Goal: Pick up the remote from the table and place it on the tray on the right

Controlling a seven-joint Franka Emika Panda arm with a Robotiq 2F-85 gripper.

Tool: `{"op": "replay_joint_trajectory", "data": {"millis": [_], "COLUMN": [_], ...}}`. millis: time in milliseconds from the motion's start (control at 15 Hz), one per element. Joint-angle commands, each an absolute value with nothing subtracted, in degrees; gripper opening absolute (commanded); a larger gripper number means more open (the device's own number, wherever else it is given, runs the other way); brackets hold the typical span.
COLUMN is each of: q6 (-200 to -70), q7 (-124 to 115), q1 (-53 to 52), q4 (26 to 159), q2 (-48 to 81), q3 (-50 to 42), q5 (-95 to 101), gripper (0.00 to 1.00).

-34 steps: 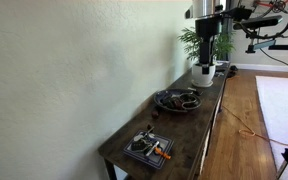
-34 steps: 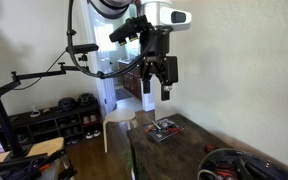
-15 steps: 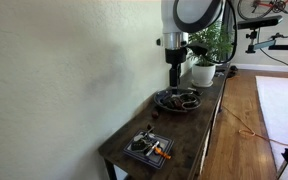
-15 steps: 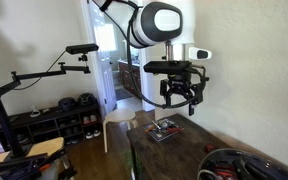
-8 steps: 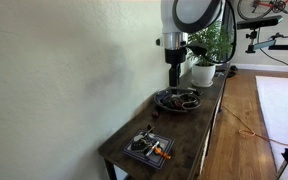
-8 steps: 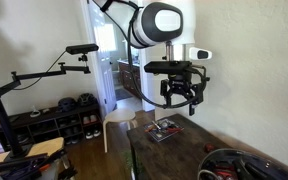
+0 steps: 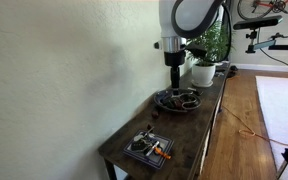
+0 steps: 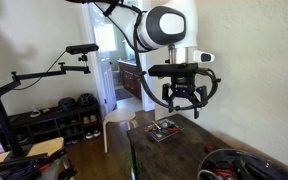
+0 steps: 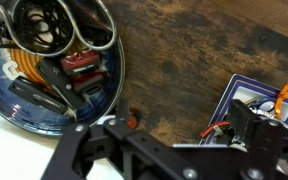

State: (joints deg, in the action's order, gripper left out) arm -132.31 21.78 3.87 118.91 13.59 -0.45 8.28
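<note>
- My gripper (image 8: 182, 108) hangs above the table (image 7: 189, 125), jaws spread wide, holding nothing.
- The wrist view shows the cables inside the round dish (image 9: 14, 105); the square tray (image 9: 242, 95) lies to its right.
- I cannot pick out the remote for certain.

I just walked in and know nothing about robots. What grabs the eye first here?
A big white robot arm hangs its open tool over a long dark wooden table against the wall. On the table sit a round dish full of cables and gadgets, a small square tray at one end, and a potted plant at the other.
</note>
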Motion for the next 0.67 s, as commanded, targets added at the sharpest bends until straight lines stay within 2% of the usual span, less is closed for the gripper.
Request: {"op": "replay_joint_trajectory", "data": {"millis": [0, 600], "q6": [-133.3, -135.72], "q7": [26.54, 36.95], "q1": [4.48, 5.45], "q4": [116.41, 109.98], "q2": [16.33, 24.09], "q3": [-0.28, 0.31], "q5": [9.03, 10.27], "gripper": [1.0, 1.0]}}
